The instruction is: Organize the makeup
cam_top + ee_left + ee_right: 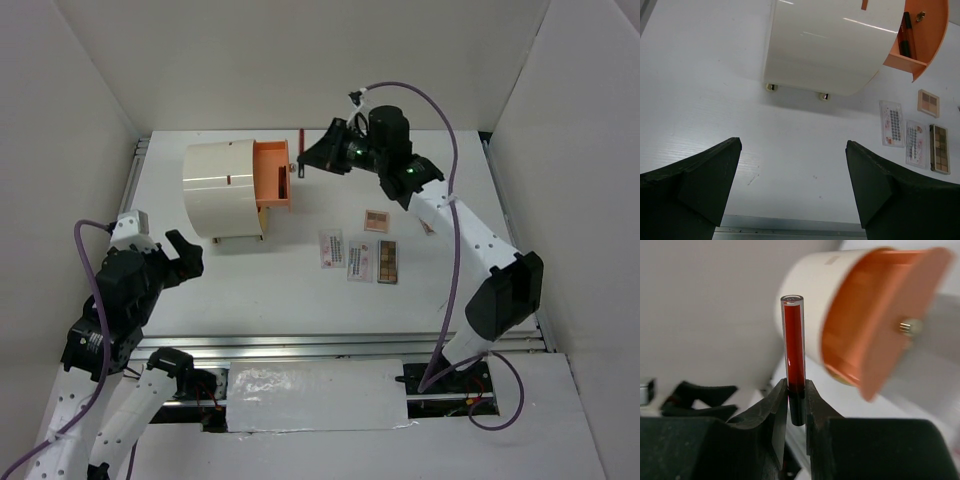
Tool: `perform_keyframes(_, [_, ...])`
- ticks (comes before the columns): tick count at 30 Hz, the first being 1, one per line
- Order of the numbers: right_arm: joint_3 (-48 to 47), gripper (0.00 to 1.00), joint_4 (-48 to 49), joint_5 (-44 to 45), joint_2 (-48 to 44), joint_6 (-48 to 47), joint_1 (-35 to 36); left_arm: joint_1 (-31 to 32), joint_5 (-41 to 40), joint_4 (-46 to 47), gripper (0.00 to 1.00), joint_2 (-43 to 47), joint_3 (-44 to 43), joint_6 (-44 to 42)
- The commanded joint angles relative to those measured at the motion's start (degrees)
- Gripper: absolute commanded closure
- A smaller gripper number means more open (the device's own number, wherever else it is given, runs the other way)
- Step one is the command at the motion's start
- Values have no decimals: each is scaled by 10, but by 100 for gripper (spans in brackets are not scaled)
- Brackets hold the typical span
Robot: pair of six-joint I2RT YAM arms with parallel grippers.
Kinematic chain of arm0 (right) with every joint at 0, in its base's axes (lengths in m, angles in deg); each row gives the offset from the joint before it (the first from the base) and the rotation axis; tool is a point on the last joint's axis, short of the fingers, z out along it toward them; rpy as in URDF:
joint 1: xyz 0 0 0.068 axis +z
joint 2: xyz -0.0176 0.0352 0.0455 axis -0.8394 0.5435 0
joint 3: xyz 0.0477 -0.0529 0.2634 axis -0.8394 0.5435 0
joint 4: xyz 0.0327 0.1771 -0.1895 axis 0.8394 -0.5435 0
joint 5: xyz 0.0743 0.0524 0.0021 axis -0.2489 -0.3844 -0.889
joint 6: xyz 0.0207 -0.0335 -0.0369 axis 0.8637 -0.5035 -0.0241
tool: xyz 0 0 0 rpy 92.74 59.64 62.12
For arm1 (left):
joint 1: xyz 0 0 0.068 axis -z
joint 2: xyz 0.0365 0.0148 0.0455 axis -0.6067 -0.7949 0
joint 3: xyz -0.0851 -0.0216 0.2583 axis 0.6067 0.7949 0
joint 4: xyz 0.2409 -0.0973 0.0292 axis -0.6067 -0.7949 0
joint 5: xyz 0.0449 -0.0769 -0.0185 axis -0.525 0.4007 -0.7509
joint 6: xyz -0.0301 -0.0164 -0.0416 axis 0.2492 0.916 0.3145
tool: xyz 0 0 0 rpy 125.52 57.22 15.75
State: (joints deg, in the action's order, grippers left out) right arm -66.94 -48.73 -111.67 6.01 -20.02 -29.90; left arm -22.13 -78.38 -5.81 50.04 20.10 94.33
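Observation:
My right gripper is shut on a thin dark red stick, held upright beside the open orange drawer of the cream cylindrical box. The stick also shows in the top view. Another dark stick lies inside the drawer. On the table lie a square pink-beige compact, two white-pink packets and a brown eyeshadow palette. My left gripper is open and empty over bare table, near the box's front left.
White walls enclose the table on three sides. A metal rail runs along the near edge. The box stands on small metal feet. A small item lies partly hidden under my right arm.

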Motion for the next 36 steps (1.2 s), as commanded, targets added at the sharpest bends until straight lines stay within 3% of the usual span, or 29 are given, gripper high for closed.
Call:
perform_keyframes(1, [-22, 81, 132, -61, 59, 122, 35, 3, -19, 8, 1, 4, -8, 11])
perform_keyframes(8, [-251, 78, -2, -6, 183, 101, 86, 3, -21, 8, 1, 21, -5, 13])
perform_keyframes(12, [-299, 77, -44, 31, 219, 85, 84, 4, -23, 7, 1, 22, -6, 13])
perform_keyframes(22, [-324, 70, -85, 68, 243, 43, 82, 5, -17, 10, 1, 16, -6, 11])
perform_keyframes(29, [-357, 43, -117, 69, 252, 30, 68, 5, -16, 10, 1, 8, -6, 11])
perform_keyframes(32, [-373, 44, -140, 76, 244, 20, 54, 5, -22, 9, 1, 0, -6, 14])
perform_keyframes(34, [-323, 46, -141, 111, 214, -2, 42, 4, -34, 2, 1, -10, -11, 22])
perform_keyframes(36, [-268, 57, -125, 177, 185, -25, 37, 4, -61, -9, 1, -27, -17, 36])
